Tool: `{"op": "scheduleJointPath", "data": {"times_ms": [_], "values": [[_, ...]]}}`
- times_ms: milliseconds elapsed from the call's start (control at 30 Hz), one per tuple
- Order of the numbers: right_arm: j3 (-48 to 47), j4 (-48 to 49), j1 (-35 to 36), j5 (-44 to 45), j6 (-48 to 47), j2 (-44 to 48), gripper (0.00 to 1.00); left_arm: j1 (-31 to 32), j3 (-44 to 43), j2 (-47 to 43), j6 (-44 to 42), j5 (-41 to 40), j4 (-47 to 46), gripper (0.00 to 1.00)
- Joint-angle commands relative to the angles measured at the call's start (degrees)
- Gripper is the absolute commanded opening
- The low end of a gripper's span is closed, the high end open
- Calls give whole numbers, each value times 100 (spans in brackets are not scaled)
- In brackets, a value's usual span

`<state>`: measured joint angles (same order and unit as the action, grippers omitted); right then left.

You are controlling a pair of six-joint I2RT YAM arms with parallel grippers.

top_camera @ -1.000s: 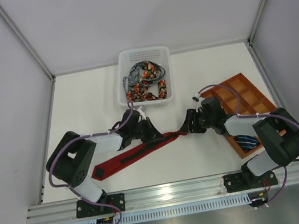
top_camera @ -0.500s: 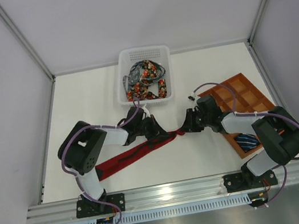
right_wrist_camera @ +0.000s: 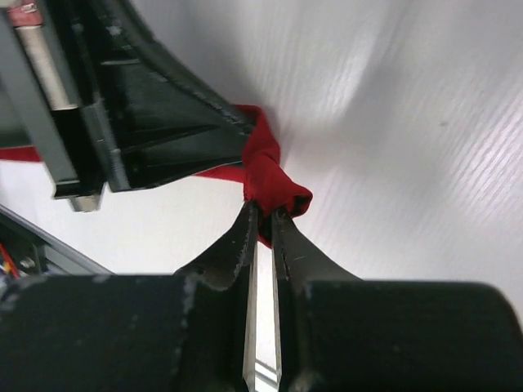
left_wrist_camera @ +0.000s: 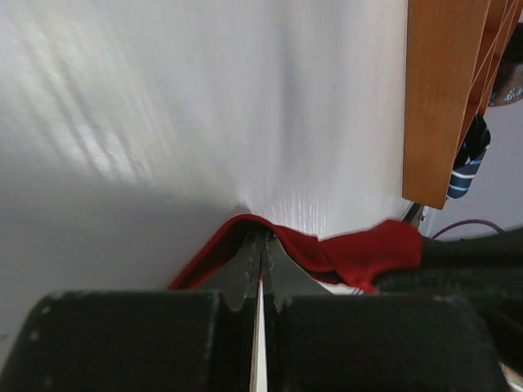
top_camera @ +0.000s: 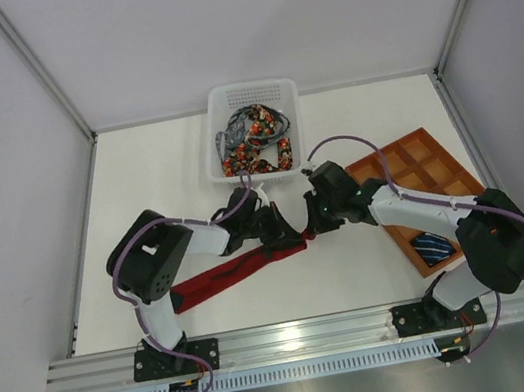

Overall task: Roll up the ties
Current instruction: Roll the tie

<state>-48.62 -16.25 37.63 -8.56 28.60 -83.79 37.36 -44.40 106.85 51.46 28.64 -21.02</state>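
Standing over the tabletop, I saw both arms meet near its centre on the narrow end of the red tie, whose wide end trailed off toward eight o'clock. The left pincer was pressed together on a raised ridge of the red cloth. The right pincer, facing it from three o'clock, had its jaws almost touching, nipping the bunched, folded tip. To my eye this was the very start of the roll, the first turn being formed at the thin end. The next move would call for the left arm to let go and grip afresh while the right held the folded tip. The dotted ties lay heaped in the white basket at twelve o'clock, and a striped tie sat in the orange tray at four o'clock.
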Motion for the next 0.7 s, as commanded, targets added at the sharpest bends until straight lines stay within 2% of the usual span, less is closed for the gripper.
{"op": "scheduleJointPath", "data": {"times_ms": [0, 167, 200, 300, 367, 667], "values": [[-542, -1316, 621, 844, -196, -6, 0, 192, 89, -59, -13, -166, -201, 1], [-1026, -2038, 1203, 1864, -188, -365, 0, 227, 300, -216, 57, -227, -324, 3], [-1061, -2101, 1247, 1936, -179, -410, 0, 227, 335, -339, 40, -254, -316, 10], [-1132, -2312, 1414, 2226, -92, -428, 0, 236, 520, -751, -66, -359, -237, 23], [-1132, -2391, 1467, 2297, -57, -375, 0, 236, 634, -980, -215, -464, 8, 29], [-1193, -2734, 1563, 2438, -56, -164, 0, 219, 890, -2343, -716, -860, 923, 35]]}}
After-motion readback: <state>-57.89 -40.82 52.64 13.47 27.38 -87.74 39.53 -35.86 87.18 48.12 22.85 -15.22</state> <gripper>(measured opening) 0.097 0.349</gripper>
